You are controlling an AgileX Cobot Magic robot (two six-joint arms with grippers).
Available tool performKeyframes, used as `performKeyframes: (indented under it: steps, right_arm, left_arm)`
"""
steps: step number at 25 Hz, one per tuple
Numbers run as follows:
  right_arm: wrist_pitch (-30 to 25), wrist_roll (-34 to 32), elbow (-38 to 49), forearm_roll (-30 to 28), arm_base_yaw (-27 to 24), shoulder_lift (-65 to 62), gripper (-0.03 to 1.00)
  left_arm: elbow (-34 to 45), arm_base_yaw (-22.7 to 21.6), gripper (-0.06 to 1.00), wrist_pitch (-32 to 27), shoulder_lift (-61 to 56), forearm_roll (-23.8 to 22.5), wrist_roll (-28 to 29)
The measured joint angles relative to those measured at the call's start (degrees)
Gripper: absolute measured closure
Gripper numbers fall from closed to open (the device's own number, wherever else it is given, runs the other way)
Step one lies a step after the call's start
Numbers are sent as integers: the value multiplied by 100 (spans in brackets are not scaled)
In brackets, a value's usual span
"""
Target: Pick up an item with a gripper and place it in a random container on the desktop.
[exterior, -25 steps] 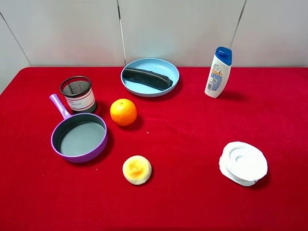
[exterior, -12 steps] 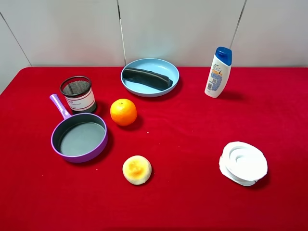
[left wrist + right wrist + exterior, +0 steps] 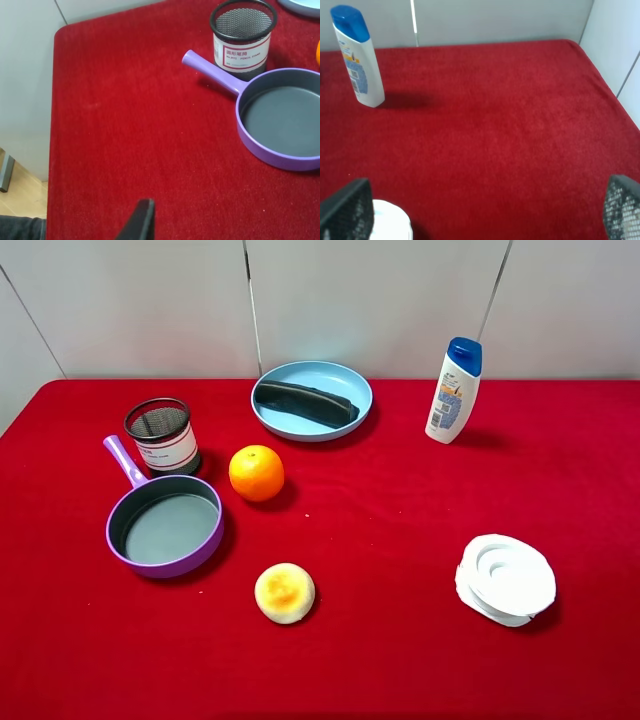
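The black soft case point(image 3: 305, 402) lies inside the light-blue plate point(image 3: 352, 380) at the back middle of the red desktop point(image 3: 400, 500). Neither gripper shows in the exterior high view. In the left wrist view only one dark finger point(image 3: 141, 220) of my left gripper shows, above bare red cloth near the table's left edge, and a sliver of the plate point(image 3: 305, 4) is at the frame edge. My right gripper point(image 3: 483, 202) is open and empty, with its mesh-patterned fingers wide apart above the cloth near the table's right edge.
A purple-handled pan point(image 3: 160, 568), a black mesh cup point(image 3: 160, 435), an orange point(image 3: 256, 472) and a yellowish bun point(image 3: 284, 592) stand left of middle. A shampoo bottle point(image 3: 455, 390) stands at the back right. A white round object point(image 3: 505, 578) sits front right.
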State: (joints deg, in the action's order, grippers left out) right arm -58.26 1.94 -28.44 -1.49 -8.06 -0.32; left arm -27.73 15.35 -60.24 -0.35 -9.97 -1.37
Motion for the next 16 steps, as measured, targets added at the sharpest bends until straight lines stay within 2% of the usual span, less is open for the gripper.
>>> performKeyframes:
  steps: [16]
  right_arm:
    - [0, 0, 0, 0, 0, 0, 27]
  left_arm:
    - [0, 0, 0, 0, 0, 0, 0]
